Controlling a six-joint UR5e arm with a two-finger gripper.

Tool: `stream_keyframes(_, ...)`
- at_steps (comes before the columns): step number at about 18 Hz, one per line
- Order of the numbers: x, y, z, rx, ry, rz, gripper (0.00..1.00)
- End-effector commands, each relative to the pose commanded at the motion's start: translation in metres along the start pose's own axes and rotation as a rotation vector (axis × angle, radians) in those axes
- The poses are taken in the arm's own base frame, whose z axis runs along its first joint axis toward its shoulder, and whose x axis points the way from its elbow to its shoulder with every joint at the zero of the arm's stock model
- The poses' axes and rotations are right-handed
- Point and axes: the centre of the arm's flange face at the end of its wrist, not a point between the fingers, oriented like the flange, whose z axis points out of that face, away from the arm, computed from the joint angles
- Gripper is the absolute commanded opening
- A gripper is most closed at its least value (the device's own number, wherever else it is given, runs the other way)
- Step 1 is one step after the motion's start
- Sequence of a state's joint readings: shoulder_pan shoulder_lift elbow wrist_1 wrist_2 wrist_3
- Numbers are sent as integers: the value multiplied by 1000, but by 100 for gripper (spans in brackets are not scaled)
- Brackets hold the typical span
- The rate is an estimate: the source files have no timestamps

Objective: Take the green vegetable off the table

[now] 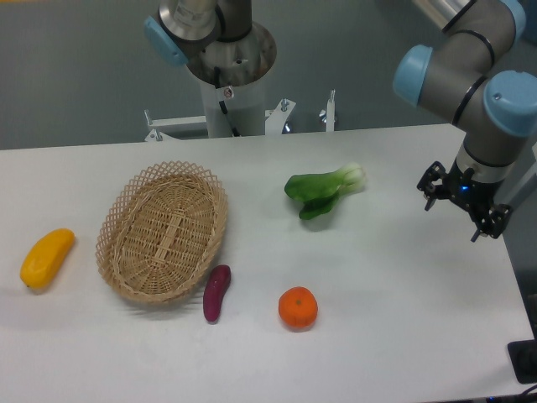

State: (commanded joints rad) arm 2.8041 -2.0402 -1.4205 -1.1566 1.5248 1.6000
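The green vegetable (323,191), a small bok choy with dark green leaves and a pale stalk end pointing right, lies on the white table (394,285) right of centre. My gripper (460,210) hangs over the table's right side, well to the right of the bok choy and apart from it. Its fingers are spread open and hold nothing.
A wicker basket (164,232) sits left of centre. A purple eggplant (216,292) and an orange (298,308) lie near the front. A yellow fruit (46,259) lies at the far left. The robot base (231,75) stands behind the table.
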Motion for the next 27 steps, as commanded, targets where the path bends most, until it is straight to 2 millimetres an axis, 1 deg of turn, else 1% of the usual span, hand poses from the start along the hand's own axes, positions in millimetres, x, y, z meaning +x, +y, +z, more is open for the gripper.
stream_keyframes(7,3,-3,3,2,5,-8,100)
stream_keyframes(11,7,-8,1,16,11,-77,100)
stream_keyframes(12,10,-12,-1,16,12,-79,100)
stream_keyframes(13,16,-19,0,19,17,-72,100)
stream_keyframes(14,21,-21,0,19,22,-69,100)
stream_keyframes(19,48,-25,6,40,50,-65,100)
stream_keyframes(20,55,-26,8,40,59,-59,100)
stream_keyframes(22,74,-31,19,37,89,-41,100)
stream_keyframes(24,90,-44,35,26,127,-15,100)
stream_keyframes(26,103,-45,40,8,146,-6,100)
stream_keyframes(27,115,-47,49,1,172,33,100)
